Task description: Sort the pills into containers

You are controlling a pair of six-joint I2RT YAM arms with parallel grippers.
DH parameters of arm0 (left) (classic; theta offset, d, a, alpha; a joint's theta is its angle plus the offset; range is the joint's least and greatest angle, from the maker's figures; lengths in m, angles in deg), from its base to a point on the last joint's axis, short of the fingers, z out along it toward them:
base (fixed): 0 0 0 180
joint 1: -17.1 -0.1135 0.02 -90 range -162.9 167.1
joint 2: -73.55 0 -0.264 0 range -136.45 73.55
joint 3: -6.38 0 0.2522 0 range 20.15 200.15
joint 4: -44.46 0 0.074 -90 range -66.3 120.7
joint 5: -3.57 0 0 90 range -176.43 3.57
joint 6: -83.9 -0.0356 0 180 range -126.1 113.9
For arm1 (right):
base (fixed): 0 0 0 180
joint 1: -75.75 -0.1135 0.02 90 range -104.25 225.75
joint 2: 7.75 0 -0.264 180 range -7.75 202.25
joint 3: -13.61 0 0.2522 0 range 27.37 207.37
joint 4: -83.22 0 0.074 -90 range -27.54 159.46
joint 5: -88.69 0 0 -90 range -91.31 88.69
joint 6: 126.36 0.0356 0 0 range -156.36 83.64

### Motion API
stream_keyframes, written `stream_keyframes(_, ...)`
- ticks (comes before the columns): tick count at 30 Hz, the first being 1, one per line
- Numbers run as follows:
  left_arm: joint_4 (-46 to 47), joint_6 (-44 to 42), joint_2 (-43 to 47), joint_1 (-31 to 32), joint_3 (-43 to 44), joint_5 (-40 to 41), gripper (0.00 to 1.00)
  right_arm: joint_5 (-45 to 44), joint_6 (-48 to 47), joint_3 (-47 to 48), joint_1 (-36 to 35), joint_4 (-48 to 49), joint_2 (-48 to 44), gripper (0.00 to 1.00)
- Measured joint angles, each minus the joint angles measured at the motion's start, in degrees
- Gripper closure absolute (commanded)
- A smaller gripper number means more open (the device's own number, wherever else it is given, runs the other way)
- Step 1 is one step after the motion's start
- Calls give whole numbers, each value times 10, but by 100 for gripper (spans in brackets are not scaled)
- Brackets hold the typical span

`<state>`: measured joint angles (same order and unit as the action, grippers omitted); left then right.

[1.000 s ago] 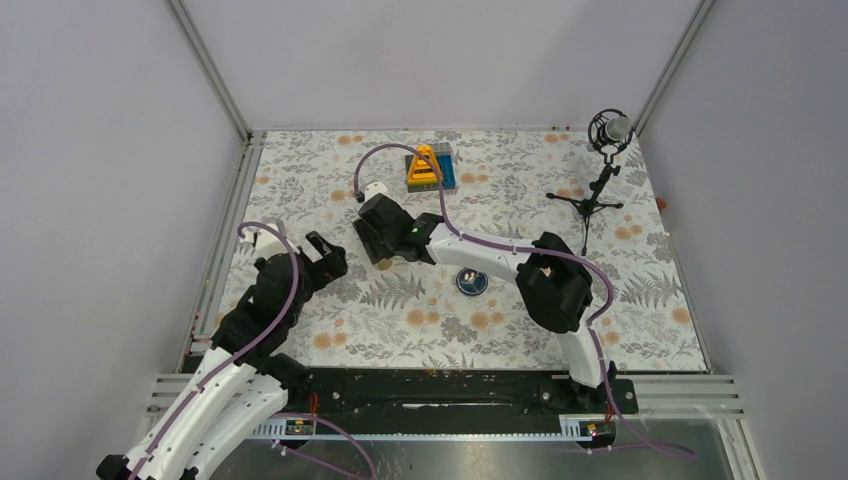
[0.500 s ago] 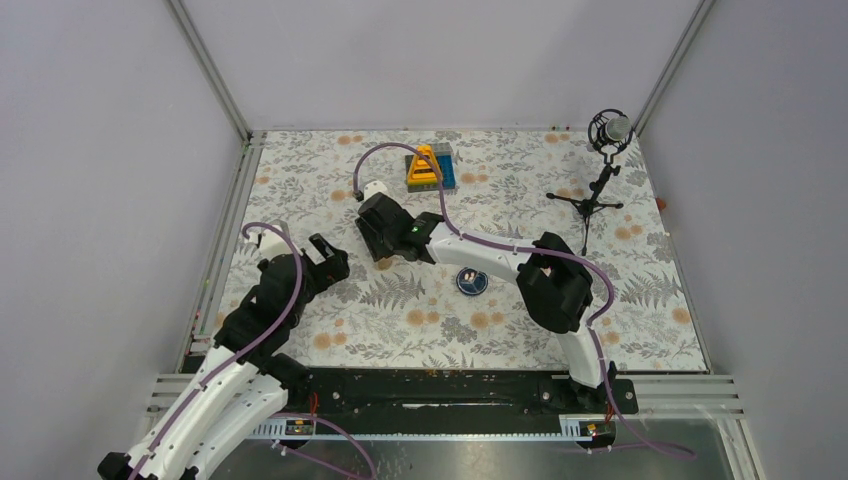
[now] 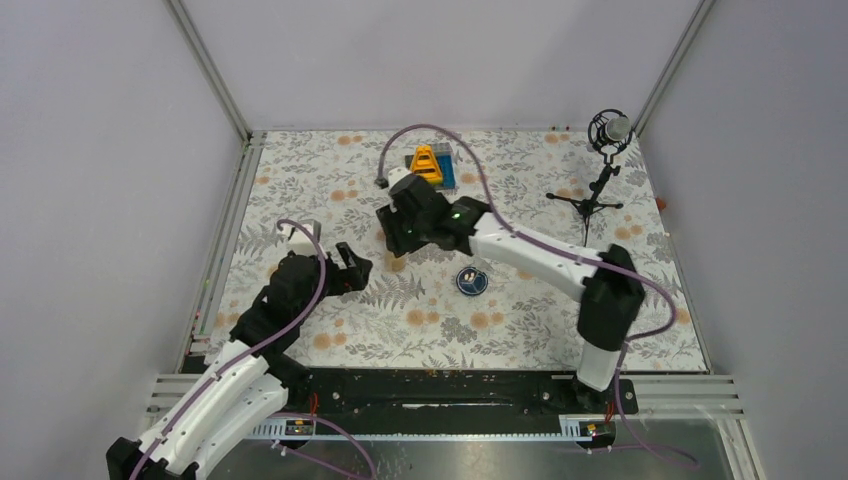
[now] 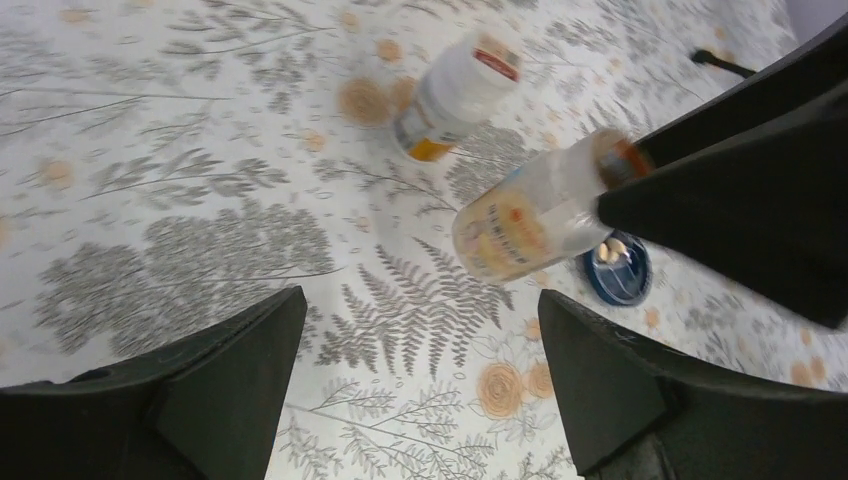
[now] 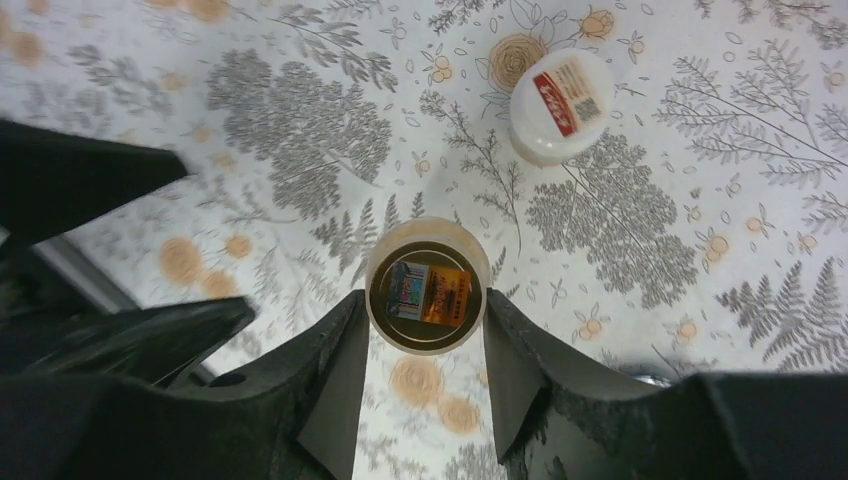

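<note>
My right gripper is shut on an open translucent amber bottle and holds it above the table, mouth toward its camera. The same bottle shows in the left wrist view, tilted. A white bottle with a red label stands on the table beyond it and also shows in the left wrist view. The dark-blue dish holds a few pale pills. My left gripper is open and empty, well above the cloth, left of the held bottle. In the top view it is near my right gripper.
A yellow triangular toy on a grey-blue base stands at the back centre. A microphone on a tripod stands at the back right. Metal frame rails run along the floral cloth's edges.
My right arm has risen with the amber bottle. My left gripper has moved right, toward the table's middle.
</note>
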<state>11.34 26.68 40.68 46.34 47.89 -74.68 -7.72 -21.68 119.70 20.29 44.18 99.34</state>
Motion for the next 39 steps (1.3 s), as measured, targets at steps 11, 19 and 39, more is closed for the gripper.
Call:
stream_keyframes(11, 274, -47, -83, 22, -50, -262, 13, 160, 22, -96, 87, -69, -226, 81)
stream_keyframes(19, 437, -71, -171, 97, -67, -420, 16, 228, 28, -125, 88, -99, -265, 81)
stream_keyframes(39, 518, -89, -196, 119, -64, -502, 99, 308, 65, -165, 91, -92, -330, 54)
